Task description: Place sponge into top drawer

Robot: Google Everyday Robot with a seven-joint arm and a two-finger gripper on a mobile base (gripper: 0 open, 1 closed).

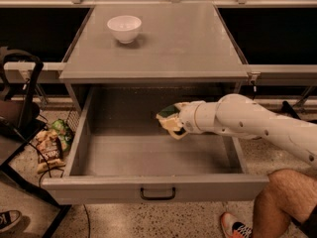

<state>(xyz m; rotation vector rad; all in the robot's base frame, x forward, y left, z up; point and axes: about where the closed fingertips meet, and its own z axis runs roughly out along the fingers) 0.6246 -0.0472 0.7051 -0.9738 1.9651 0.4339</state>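
The white gripper [174,124] is clamped on the small green-topped, pale yellow sponge [167,114]. It holds it above the floor of the wide grey metal top drawer [148,187], which stands open to receive it. A white bowl [124,28] sits on the grey worktop [188,38] above.

Speckled beige terrazzo floor [198,222]. Grey metal cabinet with flat top [188,38] at centre. Black panels [272,33] behind, pale horizontal rail [282,73] across them. Black tubular cart frame [30,90] at left. Light warm, dim. My gripper [173,125], clamped on green-topped yellow sponge [168,112], hangs below cabinet top.
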